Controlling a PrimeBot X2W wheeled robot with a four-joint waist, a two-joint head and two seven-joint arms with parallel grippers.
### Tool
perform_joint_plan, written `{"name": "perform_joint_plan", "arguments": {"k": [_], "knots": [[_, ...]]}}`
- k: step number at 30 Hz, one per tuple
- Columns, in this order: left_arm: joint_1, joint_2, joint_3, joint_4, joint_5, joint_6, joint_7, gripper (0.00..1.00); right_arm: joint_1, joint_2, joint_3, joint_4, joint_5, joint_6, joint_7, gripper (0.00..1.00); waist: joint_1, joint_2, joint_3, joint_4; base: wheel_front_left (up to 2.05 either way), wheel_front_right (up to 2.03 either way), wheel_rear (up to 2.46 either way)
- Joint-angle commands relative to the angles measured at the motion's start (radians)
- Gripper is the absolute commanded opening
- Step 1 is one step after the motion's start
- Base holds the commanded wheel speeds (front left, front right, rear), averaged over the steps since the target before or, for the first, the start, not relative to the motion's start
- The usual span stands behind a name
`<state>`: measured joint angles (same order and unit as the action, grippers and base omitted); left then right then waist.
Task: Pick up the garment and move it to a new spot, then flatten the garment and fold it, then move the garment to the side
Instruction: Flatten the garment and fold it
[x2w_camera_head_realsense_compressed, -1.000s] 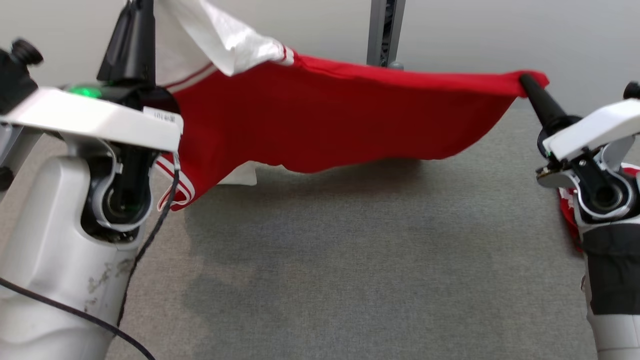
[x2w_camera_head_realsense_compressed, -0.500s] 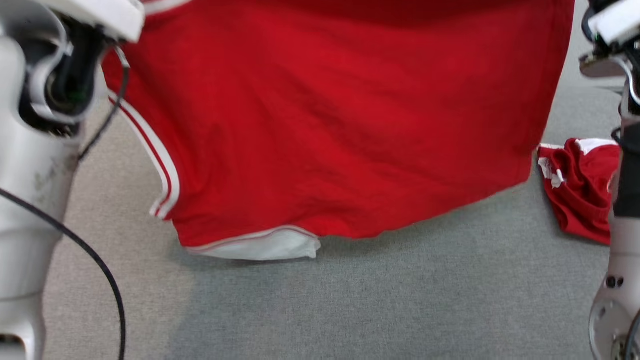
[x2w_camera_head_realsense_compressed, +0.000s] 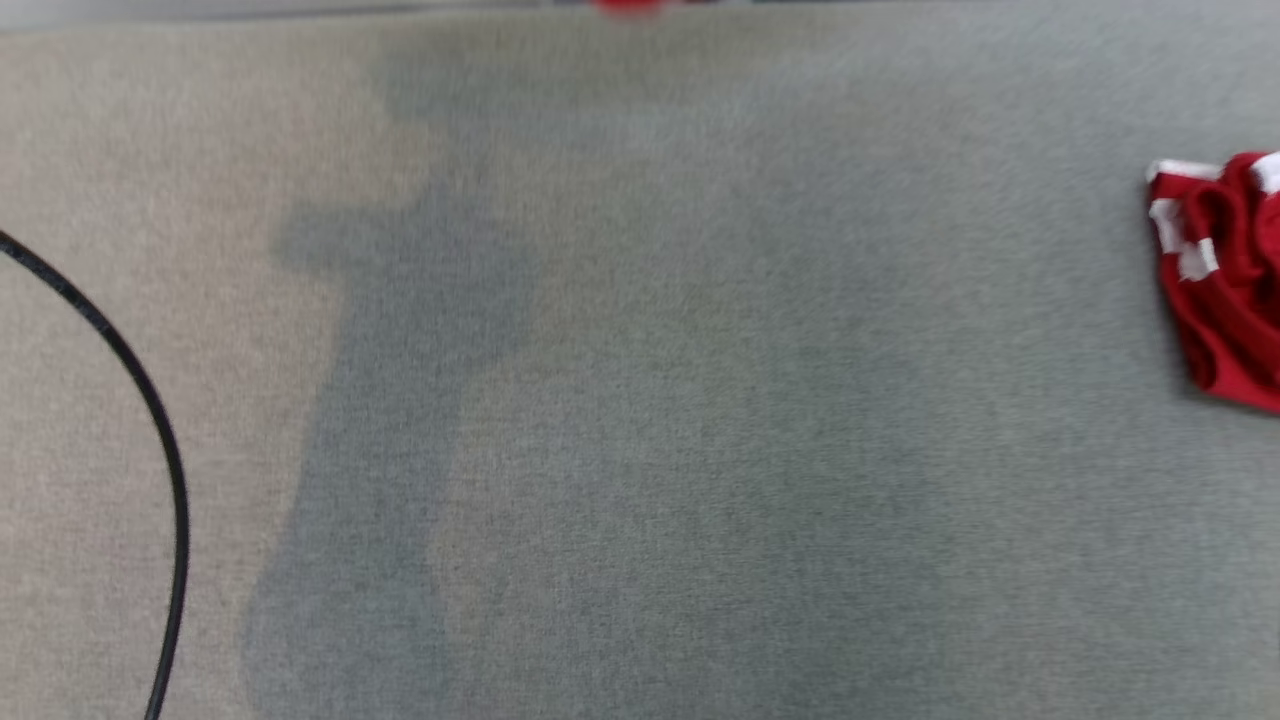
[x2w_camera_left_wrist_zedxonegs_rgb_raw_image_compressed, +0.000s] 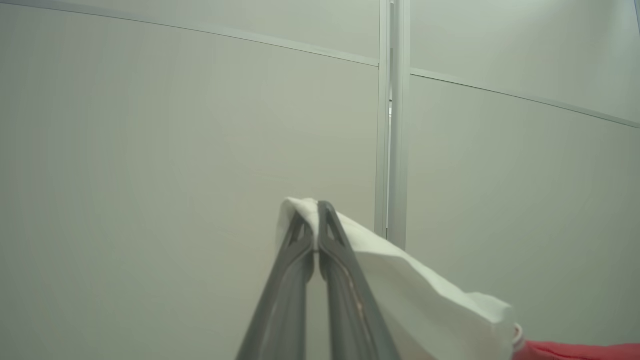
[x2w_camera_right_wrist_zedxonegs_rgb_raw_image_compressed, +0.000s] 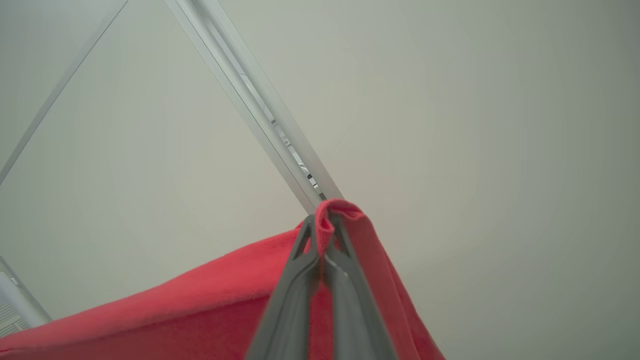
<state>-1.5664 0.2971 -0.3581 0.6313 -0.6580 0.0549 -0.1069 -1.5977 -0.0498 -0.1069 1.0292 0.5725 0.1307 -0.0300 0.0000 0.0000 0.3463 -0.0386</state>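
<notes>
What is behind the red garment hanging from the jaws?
A pale wall with a metal strip running across it. The garment covers the wall's lower part, so whatever stands there cannot be seen.

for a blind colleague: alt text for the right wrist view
The right gripper is shut on a bunched edge of the red garment, which drapes away to the lower left. Behind it, a pale wall panel with a metal strip running diagonally.
</notes>
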Motion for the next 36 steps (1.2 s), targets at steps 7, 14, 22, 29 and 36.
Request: {"name": "perform_joint_plan", "arguments": {"k": [7, 14, 22, 29, 36], "knots": [[-0.039, -0.06, -0.021, 0.166, 0.022, -0.06, -0.124, 0.0, -0.082, -0.003, 0.082, 0.184, -0.031, 0.0, -0.134, 0.0, 0.0, 0.0, 0.171, 0.071, 0.0, 0.0, 0.0], [0.024, -0.091, -0.047, 0.22, 0.016, -0.139, -0.15, 0.0, -0.002, -0.003, 0.155, 0.228, -0.025, 0.0, -0.141, 0.0, 0.0, 0.0, 0.207, 0.1, 0.0, 0.0, 0.0], [0.177, -0.072, -0.033, 0.098, -0.04, -0.178, -0.158, 0.0, 0.149, -0.003, 0.254, 0.111, 0.1, 0.0, -0.071, 0.0, 0.0, 0.0, 0.158, 0.09, 0.0, 0.0, 0.0], [0.581, 0.012, -0.056, -0.205, -0.151, -0.182, -0.133, 0.0, 0.44, -0.075, 0.347, -0.08, 0.234, 0.0, 0.006, 0.0, 0.0, 0.0, 0.054, 0.086, 0.0, 0.0, 0.0], [1.037, 0.061, -0.019, -0.491, -0.267, -0.08, -0.11, 0.0, 0.734, -0.131, 0.365, -0.239, 0.346, 0.0, 0.003, 0.0, 0.0, 0.0, -0.027, 0.082, 0.0, 0.0, 0.0]]}}
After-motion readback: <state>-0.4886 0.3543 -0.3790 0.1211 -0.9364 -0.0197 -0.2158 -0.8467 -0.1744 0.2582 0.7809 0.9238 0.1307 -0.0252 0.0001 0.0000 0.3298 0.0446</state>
